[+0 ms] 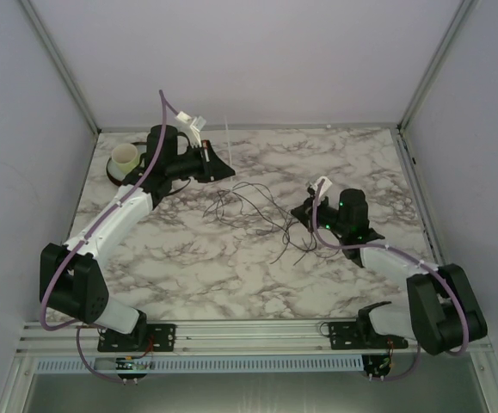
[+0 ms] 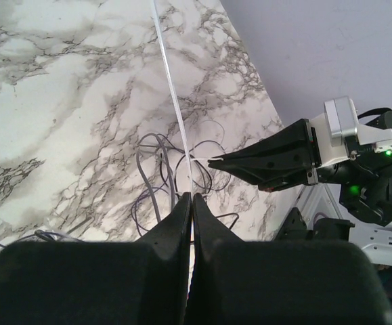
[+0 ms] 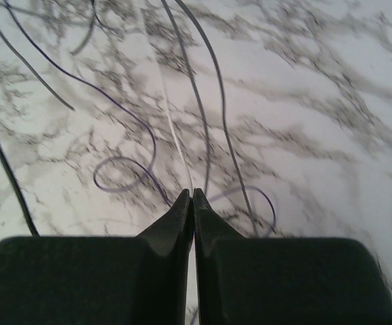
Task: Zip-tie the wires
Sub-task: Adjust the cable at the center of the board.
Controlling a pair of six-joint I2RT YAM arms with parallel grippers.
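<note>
The wires [image 1: 253,206] lie as thin dark loops on the marble table [image 1: 188,258], between the two grippers. My left gripper [image 1: 231,170] is shut on a long white zip tie [image 1: 228,142], which rises from its tips. In the left wrist view the zip tie [image 2: 172,88] runs up from the shut gripper [image 2: 191,196], over the wires [image 2: 151,169]. My right gripper [image 2: 212,161] meets a thin white strip branching off the tie. In the right wrist view that gripper [image 3: 191,191] is shut on the white strip [image 3: 172,128], with wires [image 3: 212,101] beside it.
A white cup [image 1: 126,157] sits on a dark roll at the table's far left, behind my left arm. Enclosure walls stand close on the left, right and back. A metal rail [image 1: 249,331] with the arm bases runs along the near edge.
</note>
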